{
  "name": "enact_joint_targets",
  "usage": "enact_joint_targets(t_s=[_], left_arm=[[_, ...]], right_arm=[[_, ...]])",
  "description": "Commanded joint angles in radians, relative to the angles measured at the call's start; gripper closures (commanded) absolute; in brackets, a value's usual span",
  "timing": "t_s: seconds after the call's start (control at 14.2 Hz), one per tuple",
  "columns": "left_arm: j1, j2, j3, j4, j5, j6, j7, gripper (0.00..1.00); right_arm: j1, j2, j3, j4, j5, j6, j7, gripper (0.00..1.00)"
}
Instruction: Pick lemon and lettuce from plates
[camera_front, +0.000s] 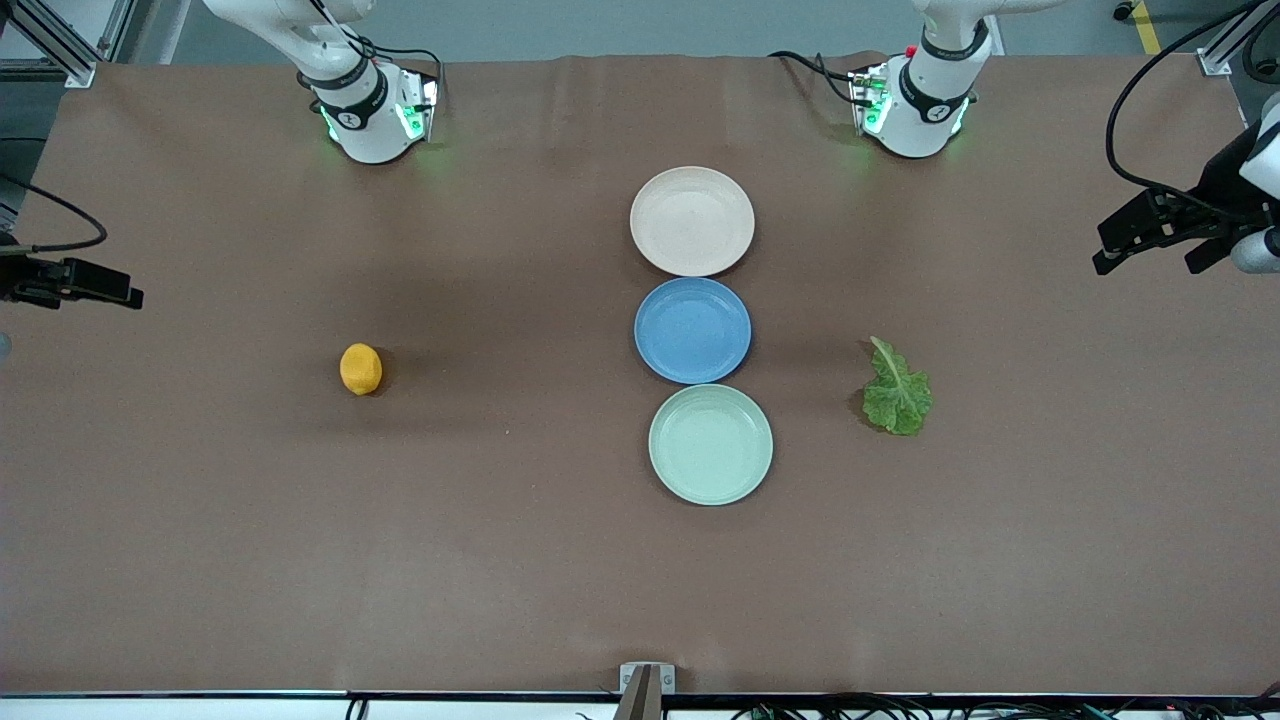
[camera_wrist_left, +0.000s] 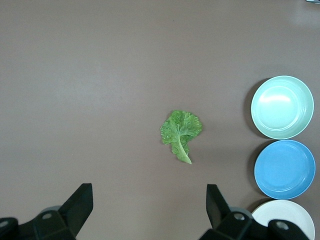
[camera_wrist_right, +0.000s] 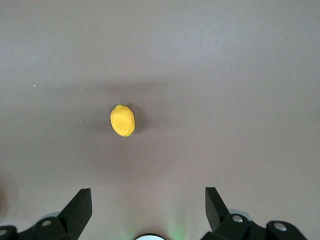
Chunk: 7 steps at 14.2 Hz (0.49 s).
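With both the left end effector (camera_wrist_left: 147, 210) and right end effector (camera_wrist_right: 147, 210) spread wide and empty, the lemon (camera_wrist_right: 122, 120) below the right one could roll from an off-centre pinch, and the flat lettuce (camera_wrist_left: 180, 131) below the left one could slip the fingertips against the counter (camera_front: 300, 520).

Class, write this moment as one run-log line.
lemon: on table, right arm's end | lettuce: on table, left arm's end | plates: empty | left claw: open | right claw: open
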Motion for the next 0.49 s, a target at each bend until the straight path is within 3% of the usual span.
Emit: enact_joint_targets(t_s=[0.0, 0.42], left_arm=[[0.003, 0.008, -0.002, 0.029, -0.011, -0.023, 0.01, 0.0], [0.011, 0.008, -0.002, 0.029, -0.009, -0.023, 0.012, 0.0]], right_arm=[[-0.009, -0.125, 0.015, -0.159, -0.004, 0.072, -0.012, 0.0], [-0.012, -0.18, 0.024, -0.193, -0.033, 0.086, -0.017, 0.0]])
